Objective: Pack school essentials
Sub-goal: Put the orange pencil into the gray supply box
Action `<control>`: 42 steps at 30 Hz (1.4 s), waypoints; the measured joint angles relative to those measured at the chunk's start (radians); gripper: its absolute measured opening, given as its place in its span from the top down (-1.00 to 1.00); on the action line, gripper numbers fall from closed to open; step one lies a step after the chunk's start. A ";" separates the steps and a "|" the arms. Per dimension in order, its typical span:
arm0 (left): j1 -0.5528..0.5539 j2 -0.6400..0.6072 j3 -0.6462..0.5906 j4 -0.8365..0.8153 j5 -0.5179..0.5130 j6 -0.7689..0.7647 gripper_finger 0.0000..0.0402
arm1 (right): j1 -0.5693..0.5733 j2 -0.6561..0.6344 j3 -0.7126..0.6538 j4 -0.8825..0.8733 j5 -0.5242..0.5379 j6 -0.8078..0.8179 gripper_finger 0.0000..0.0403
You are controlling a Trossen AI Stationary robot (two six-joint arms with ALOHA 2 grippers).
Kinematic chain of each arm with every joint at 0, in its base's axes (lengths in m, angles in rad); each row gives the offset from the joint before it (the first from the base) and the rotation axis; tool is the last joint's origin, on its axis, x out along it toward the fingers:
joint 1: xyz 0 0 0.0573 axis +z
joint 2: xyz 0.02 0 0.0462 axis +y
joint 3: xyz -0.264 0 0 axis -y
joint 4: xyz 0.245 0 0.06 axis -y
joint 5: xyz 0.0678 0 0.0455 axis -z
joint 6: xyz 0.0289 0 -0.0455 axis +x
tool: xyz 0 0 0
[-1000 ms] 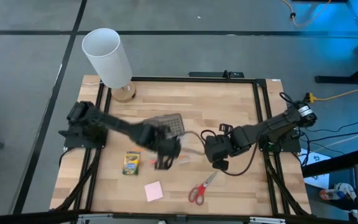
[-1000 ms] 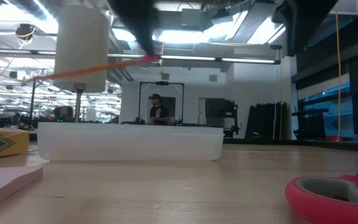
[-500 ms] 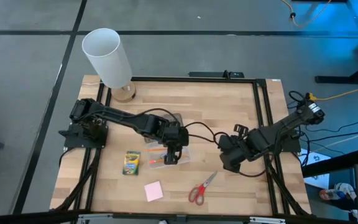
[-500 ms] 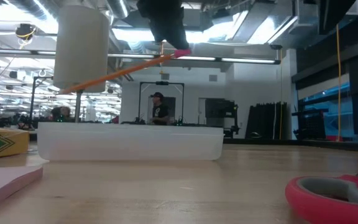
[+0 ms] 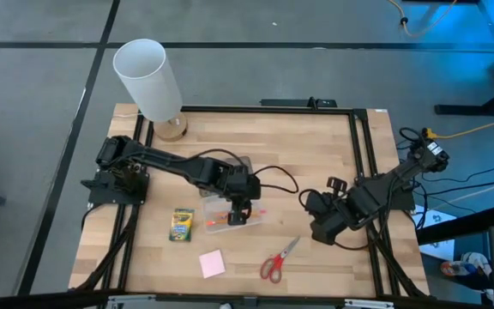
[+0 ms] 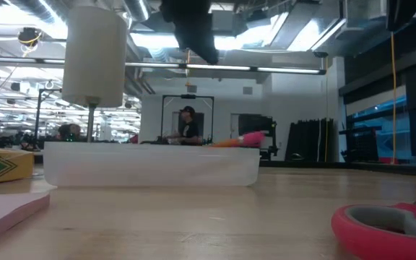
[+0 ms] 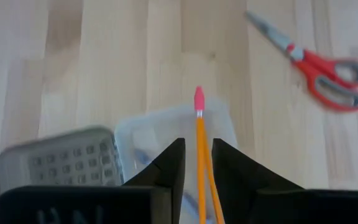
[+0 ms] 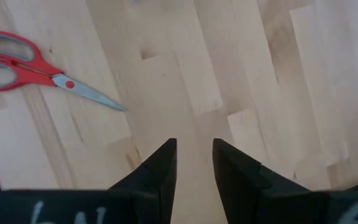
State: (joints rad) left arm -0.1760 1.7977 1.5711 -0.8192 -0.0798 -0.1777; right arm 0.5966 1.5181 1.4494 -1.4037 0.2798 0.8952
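Where planks run pale: wooden table point(image 5: 316, 154).

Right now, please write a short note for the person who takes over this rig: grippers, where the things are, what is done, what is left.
Left gripper: open above the clear case, holding nothing; the orange pencil lies below it, its pink eraser end resting on the case's rim.
Right gripper: open, empty, over bare table right of the case and the scissors.
On the table: crayon box left of the case, pink sticky-note pad and red-handled scissors nearer the front edge.
Done: pencil dropped at the case.
Left: crayon box, pad, scissors. What else already lies in the case I cannot tell.
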 joint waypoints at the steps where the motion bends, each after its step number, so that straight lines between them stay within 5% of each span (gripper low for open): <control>1: -0.003 -0.001 0.000 -0.019 0.000 -0.004 0.64 | 0.004 0.000 0.000 0.000 0.000 0.009 0.47; 12: -0.098 -0.088 0.000 -0.250 0.015 -0.155 0.65 | 0.019 0.007 0.000 0.110 0.096 0.042 0.47; 19: -0.288 -0.145 0.000 -0.418 0.002 -0.304 0.66 | -0.033 0.099 -0.033 0.184 0.170 0.033 0.47; 33: -0.606 -0.146 0.000 -0.460 -0.249 -0.527 0.66 | -0.269 0.182 -0.478 1.018 -0.021 -0.174 0.47; 42: -0.666 -0.146 0.000 -0.460 -0.329 -0.555 0.66 | -0.280 0.182 -0.578 1.279 -0.031 -0.214 0.47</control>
State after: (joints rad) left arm -0.8420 1.6516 1.5715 -1.2793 -0.4085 -0.7322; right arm 0.3164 1.7000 0.8711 -0.1252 0.2492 0.6811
